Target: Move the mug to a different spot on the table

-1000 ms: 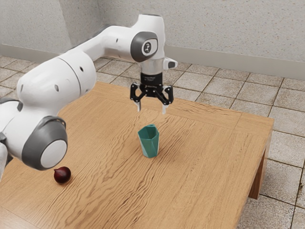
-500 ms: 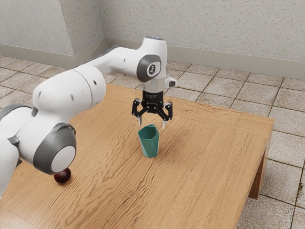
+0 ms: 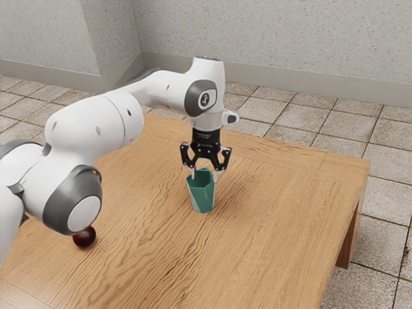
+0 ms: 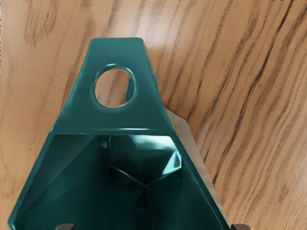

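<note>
Onion (image 3: 83, 239) half behind arm (image 3: 96, 129); gripper (image 3: 204, 172) at mug (image 3: 202, 194)

Wooden table (image 3: 290, 212) with teal mug (image 3: 202, 196), dark-red onion (image 3: 84, 239).

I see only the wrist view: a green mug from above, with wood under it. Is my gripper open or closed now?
Observer: In the exterior view the gripper is open. Its fingertips are at the height of the rim of the mug, one on each side.
Operator: Thank you. Is there anything else on the table that I must avoid?
Observer: Yes. A dark red round thing lies on the table toward the exterior view's left. It is well apart from the mug and partly behind the arm.
</note>
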